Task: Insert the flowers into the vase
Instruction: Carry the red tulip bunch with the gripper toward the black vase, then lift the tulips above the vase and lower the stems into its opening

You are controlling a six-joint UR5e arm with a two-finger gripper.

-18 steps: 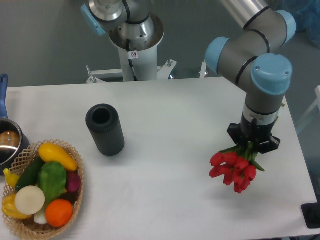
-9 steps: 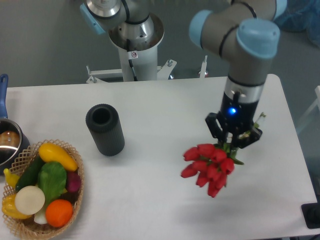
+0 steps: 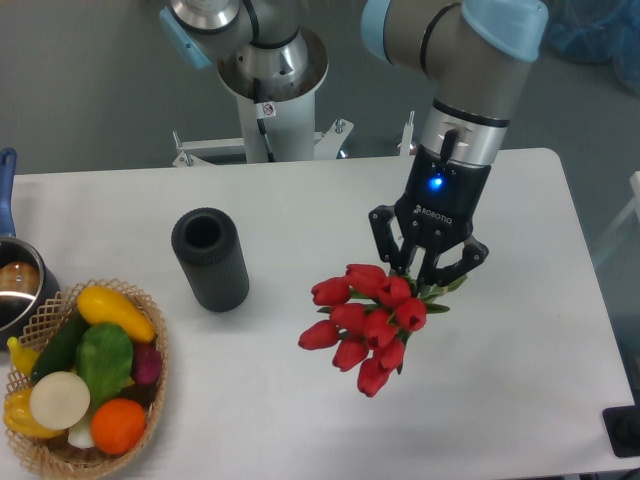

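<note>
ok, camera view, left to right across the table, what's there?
Metal pot with blue handle → wicker basket of fruit and vegetables → matte black ribbed cylinder vase → bunch of red tulip flowers, held by the arm's hand.

A: Any writing you can read?
B: White letters spelling "ROBOTIQ" on the black body of the tool (image 3: 424,262), under a blue light.
A: Anything else?
B: A small red-and-white sticker (image 3: 267,109) on the arm's white base column (image 3: 272,125), too small to read
</note>
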